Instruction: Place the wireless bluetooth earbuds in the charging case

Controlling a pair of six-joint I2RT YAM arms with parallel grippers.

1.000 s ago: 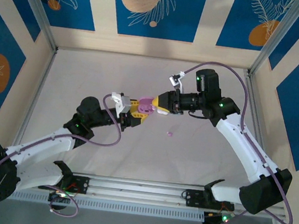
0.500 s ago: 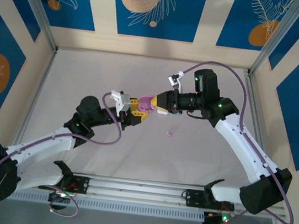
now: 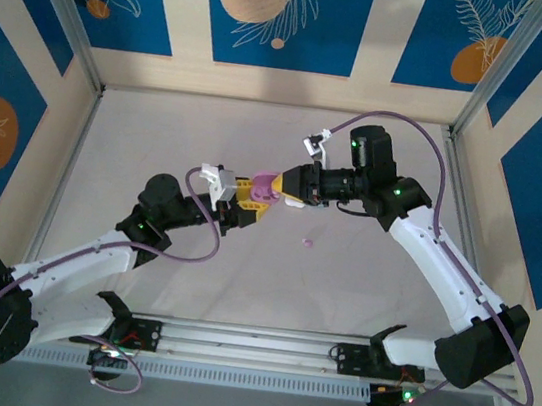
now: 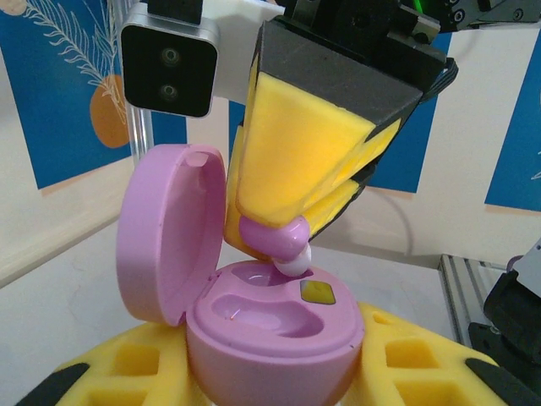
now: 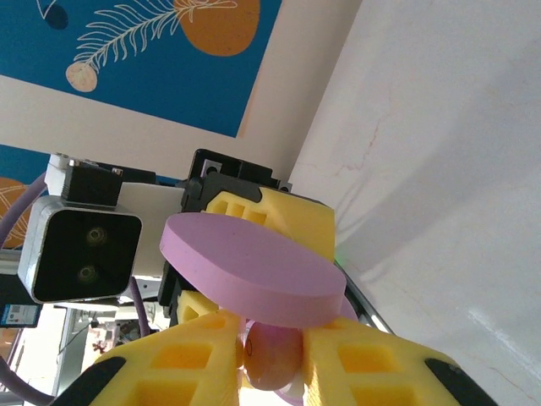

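Pinching a pink earbud [image 4: 283, 245] between its yellow pads, the right gripper [image 4: 272, 230] holds it tip-down at the far socket of the charging case [image 4: 270, 338]. The bud's white tip touches the socket's rim. The left gripper [image 3: 249, 203] is pressed against the case's sides and holds it above the table [image 3: 159, 137], near the middle. The lid [image 4: 169, 237] is hinged open and stands upright on the left, just beside the right gripper's finger. The case's nearer socket lies uncovered. A second pink earbud [image 3: 307, 240] rests on the table near the grippers, to their right and nearer the bases. The side and far walls are well apart from both grippers.
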